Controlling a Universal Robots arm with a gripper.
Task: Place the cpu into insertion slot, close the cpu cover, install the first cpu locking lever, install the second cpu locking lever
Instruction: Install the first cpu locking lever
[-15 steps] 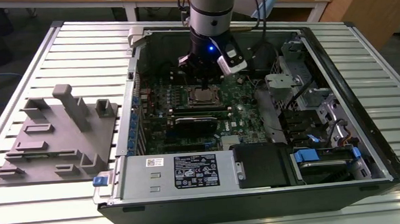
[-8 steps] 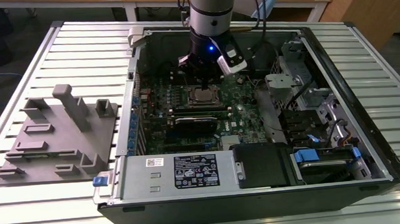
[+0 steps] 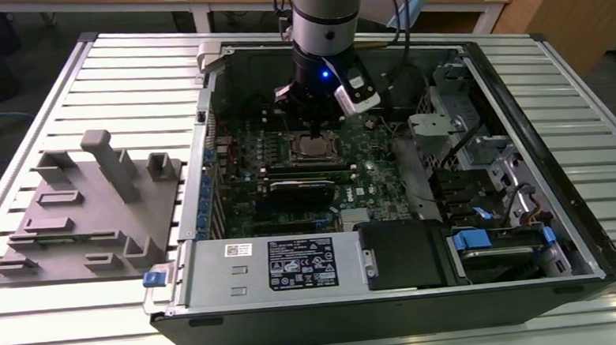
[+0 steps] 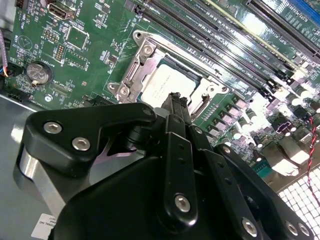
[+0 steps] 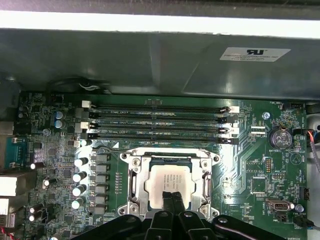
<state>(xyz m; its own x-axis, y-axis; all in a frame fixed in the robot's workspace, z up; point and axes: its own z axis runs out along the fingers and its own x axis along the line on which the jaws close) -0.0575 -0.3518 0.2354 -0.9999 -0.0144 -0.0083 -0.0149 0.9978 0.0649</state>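
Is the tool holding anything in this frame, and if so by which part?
Nothing is held. The tool has its tips together with nothing between them, at one edge of the cpu, which lies flat in the insertion slot.

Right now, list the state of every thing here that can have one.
cpu cover, lowered flat.
cpu, lying flat in the cover's window, metal top up.
gripper, shut, tips at the cpu's edge.
computer case, lying on its side, open on top.
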